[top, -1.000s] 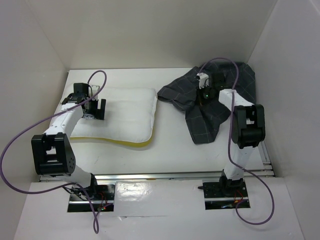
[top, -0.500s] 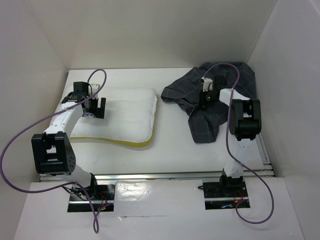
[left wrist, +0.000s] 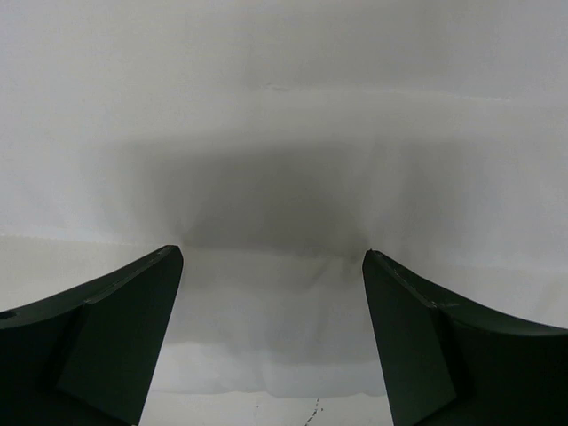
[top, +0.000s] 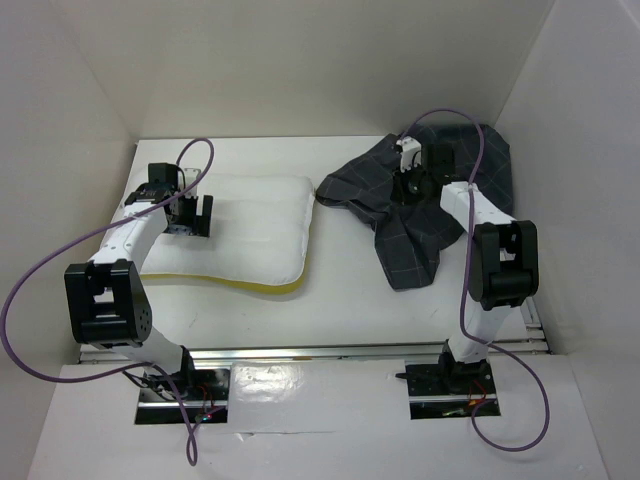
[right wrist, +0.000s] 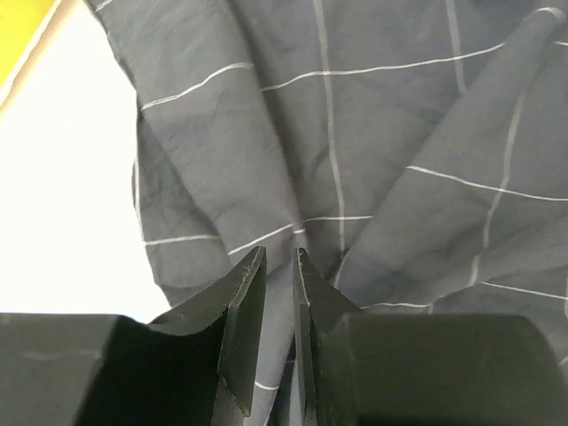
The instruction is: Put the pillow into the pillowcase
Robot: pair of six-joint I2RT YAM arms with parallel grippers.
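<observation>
The white pillow (top: 255,225) lies flat at the left, its yellow trim (top: 262,288) along the near edge. My left gripper (top: 190,220) is open over the pillow's left part; in the left wrist view the jaws (left wrist: 271,257) stand wide apart with white pillow cloth (left wrist: 284,160) between them. The dark grid-patterned pillowcase (top: 410,245) lies crumpled at the right rear. My right gripper (top: 408,188) is over its middle. In the right wrist view the jaws (right wrist: 280,253) are nearly closed, above the pillowcase (right wrist: 355,133) and holding nothing.
White walls enclose the table on the left, rear and right, and the pillowcase's far corner (top: 490,150) lies against the right wall. Bare white table (top: 340,270) shows between pillow and pillowcase. A metal rail (top: 330,352) runs along the near edge.
The right arm's elbow swung out to the right and the gripper shifted slightly, while the pillowcase cloth settled back a little to the left. The left arm and pillow have not moved.
</observation>
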